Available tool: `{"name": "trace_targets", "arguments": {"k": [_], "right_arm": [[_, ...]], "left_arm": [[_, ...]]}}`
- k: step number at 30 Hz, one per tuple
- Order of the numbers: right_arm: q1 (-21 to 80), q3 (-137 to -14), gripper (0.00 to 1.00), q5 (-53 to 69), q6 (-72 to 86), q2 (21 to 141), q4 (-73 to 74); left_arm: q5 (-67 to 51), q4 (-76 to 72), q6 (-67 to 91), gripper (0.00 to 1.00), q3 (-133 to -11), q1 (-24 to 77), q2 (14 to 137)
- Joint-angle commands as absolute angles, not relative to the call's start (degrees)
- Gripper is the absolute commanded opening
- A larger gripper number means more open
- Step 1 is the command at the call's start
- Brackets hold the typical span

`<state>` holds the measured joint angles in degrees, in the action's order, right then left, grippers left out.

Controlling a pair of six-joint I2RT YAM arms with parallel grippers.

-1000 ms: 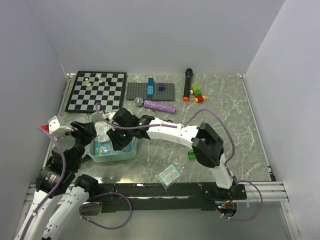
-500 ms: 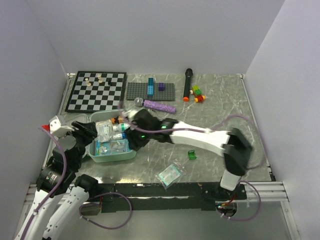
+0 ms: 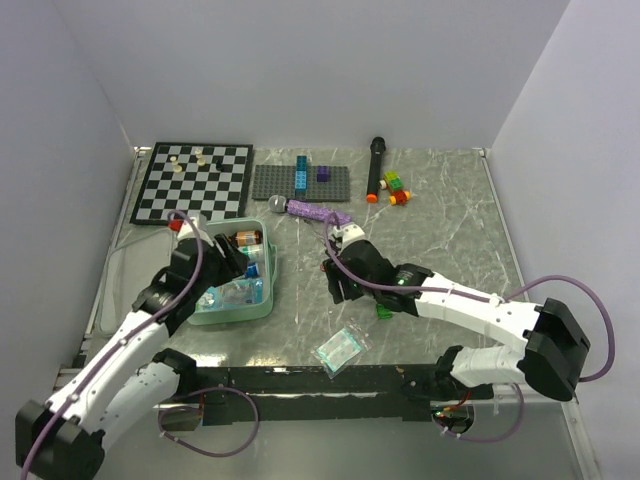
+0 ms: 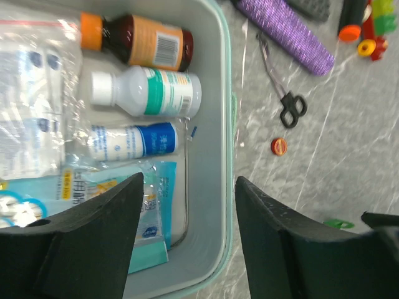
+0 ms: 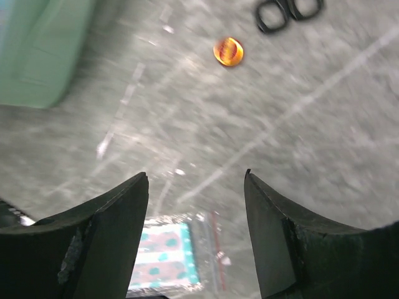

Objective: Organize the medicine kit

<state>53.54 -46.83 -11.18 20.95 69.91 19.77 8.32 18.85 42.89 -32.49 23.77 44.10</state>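
Note:
The medicine kit (image 3: 238, 314) lies open at the table's left, mint-green with a grey lining (image 4: 209, 187). Inside it lie a brown bottle (image 4: 140, 41), a white bottle with a teal label (image 4: 149, 93), a blue-labelled bottle (image 4: 134, 140) and teal sachets (image 4: 153, 205). My left gripper (image 3: 228, 263) hangs open above the kit's right wall (image 4: 190, 208), holding nothing. My right gripper (image 3: 336, 287) is open over bare table to the kit's right (image 5: 196, 208). A clear bag of teal-dotted pads (image 5: 168, 261) lies just below it.
Small scissors (image 4: 283, 93), an orange disc (image 4: 279, 146) and a purple microphone (image 3: 315, 212) lie right of the kit. A green brick (image 3: 383, 310) sits near the right arm. The chessboard (image 3: 193, 182), grey studded plate (image 3: 300, 183) and a black microphone (image 3: 375, 168) line the back.
My right arm has pulled back from over the kit to its right and opened its jaws. My left arm has swung in over the kit. The kit's contents now show.

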Motion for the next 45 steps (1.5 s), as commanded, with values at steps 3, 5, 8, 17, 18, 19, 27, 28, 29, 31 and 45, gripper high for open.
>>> {"name": "trace_targets", "arguments": {"k": [3,5,8,17,18,19,27,28,29,31,45], "right_arm": [[52.03,-44.22,0.72,-14.24,24.34,66.19,19.69],[51.59,-42.72,0.73,-12.93,24.35,65.22,18.64],[51.15,-41.66,0.76,-12.92,24.08,65.30,17.75],[50.54,-42.54,0.77,-12.13,23.47,66.10,17.93],[50.62,-42.54,0.77,-12.22,23.29,66.01,18.19],[50.45,-42.54,0.77,-12.39,23.20,65.74,18.28],[49.49,-40.78,0.77,-14.32,23.11,65.13,17.84],[49.22,-40.52,0.77,-14.85,23.55,65.30,17.75],[48.78,-40.17,0.77,-15.11,24.25,65.30,17.75],[47.91,-39.38,0.76,-15.03,24.87,65.13,16.97],[45.18,-44.63,0.74,-11.08,23.30,75.12,12.49]], "left_arm": [[3.08,6.77,41.22,0.66,-35.15,25.74,54.20],[3.95,6.42,41.04,0.66,-36.90,27.33,58.25],[5.71,5.54,40.87,0.66,-38.67,29.87,63.18],[9.05,7.47,40.34,0.63,-42.45,35.50,74.18],[8.79,7.30,40.34,0.62,-42.02,36.12,74.53],[8.44,6.95,40.34,0.61,-41.66,36.73,74.71],[8.08,3.08,43.41,0.54,-37.62,46.04,73.56],[8.17,2.90,43.68,0.53,-37.70,47.27,73.74],[8.26,2.99,43.59,0.53,-38.05,48.59,74.00],[8.52,3.43,43.07,0.52,-39.37,51.22,75.40],[17.39,8.87,44.55,0.58,-42.72,57.30,73.31]]}}
